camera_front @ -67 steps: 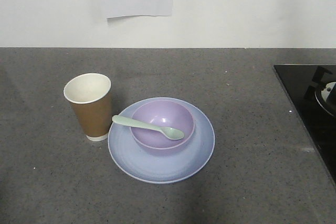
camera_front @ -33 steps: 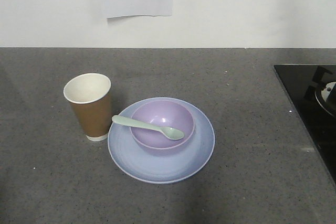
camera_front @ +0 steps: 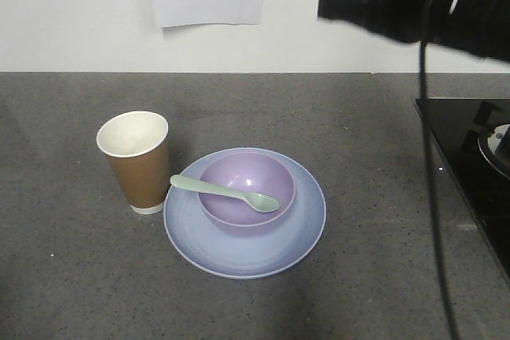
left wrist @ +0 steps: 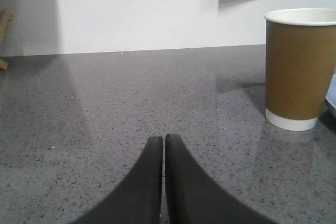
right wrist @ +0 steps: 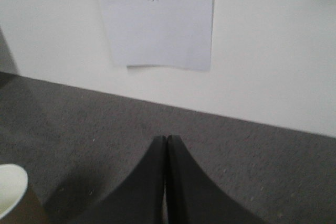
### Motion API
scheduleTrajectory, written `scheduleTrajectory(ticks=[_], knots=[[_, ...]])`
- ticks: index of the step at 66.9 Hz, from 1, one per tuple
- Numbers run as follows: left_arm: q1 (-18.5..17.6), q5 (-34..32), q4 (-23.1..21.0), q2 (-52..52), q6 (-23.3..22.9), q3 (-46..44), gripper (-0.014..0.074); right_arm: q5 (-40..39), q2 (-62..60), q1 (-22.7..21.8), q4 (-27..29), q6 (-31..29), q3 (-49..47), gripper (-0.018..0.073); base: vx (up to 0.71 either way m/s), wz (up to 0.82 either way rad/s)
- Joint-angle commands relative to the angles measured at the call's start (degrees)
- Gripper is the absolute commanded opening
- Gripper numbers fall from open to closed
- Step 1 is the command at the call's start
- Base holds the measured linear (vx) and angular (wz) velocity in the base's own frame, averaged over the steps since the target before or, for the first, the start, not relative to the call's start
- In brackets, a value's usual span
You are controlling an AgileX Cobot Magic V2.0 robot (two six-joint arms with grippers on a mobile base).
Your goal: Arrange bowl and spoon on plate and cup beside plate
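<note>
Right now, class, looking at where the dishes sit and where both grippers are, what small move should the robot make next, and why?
Probably none beyond keeping both arms clear. The bowl sits on the plate, the spoon lies across the bowl, and the cup stands upright beside the plate. The left gripper and right gripper are shut and hold nothing.

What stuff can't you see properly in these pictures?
- Cup: in the right wrist view only a bit of rim shows, cut off by the corner.
- Plate: in the left wrist view just a sliver shows at the right edge; the bowl and spoon are out of that view.
- Arm: blurred in the front view, cut off by the top edge.
- Paper: its writing is cut off at the top.
</note>
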Motion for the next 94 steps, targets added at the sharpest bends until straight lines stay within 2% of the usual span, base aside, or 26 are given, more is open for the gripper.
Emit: scheduleTrajectory(ticks=[1, 10, 22, 27, 34, 40, 48, 57, 61, 72, 83, 94], knots=[[-0.36, -4.03, -0.51, -0.83, -0.18, -1.03, -0.0006, -15.94, -3.30, -0.36, 3.38, -0.63, 9.72, -0.0010, 0.00, 0.00], [-0.36, -4.03, -0.51, -0.83, -0.18, -1.03, -0.0006, -20.90, -7.77, -0.36, 3.69, -1.67, 23.12, -0.0010, 0.00, 0.00], [-0.36, -4.03, -0.51, -0.83, -0.18, -1.03, -0.0006, -21.70, -18.25, -0.42, 5.22, -11.38, 34.31, -0.0010, 0.00, 0.00], [-0.36, -4.03, -0.51, -0.83, -0.18, -1.03, -0.0006, -21.87, -23.69, -2.55, 7.96, -13.73, 38.32, -0.0010, 0.00, 0.00], [-0.36, -4.03, -0.51, -0.83, -0.18, -1.03, -0.0006, -21.87, -30.23, -9.43, 12.20, -13.12, 43.65, -0.0010, 0.00, 0.00], [-0.36, -4.03, -0.51, -0.83, -0.18, -1.03, -0.0006, -21.87, -37.37, -13.96, 9.78, -12.44, 48.26, -0.0010, 0.00, 0.00], [-0.36, -4.03, -0.51, -0.83, -0.18, -1.03, -0.0006, -21.87, -46.63, -15.66, 2.98, -12.44, 55.06, -0.0010, 0.00, 0.00], [-0.36, -4.03, -0.51, -0.83, -0.18, -1.03, -0.0006, -21.99, -56.44, -16.70, 2.29, -12.40, 63.06, -0.0010, 0.00, 0.00], [-0.36, -4.03, -0.51, -0.83, -0.18, -1.03, -0.0006, -21.99, -60.78, -18.59, 2.66, -11.99, 66.43, -0.0010, 0.00, 0.00], [-0.36, -4.03, -0.51, -0.83, -0.18, -1.03, -0.0006, -19.33, -69.90, -26.55, 1.08, -5.80, 70.32, -0.0010, 0.00, 0.00], [-0.36, -4.03, -0.51, -0.83, -0.18, -1.03, -0.0006, -15.62, -73.62, -27.67, -0.03, -6.95, 70.32, -0.0010, 0.00, 0.00], [-0.36, -4.03, -0.51, -0.83, -0.18, -1.03, -0.0006, -16.02, -75.59, -27.67, -1.32, -6.84, 71.01, -0.0010, 0.00, 0.00]])
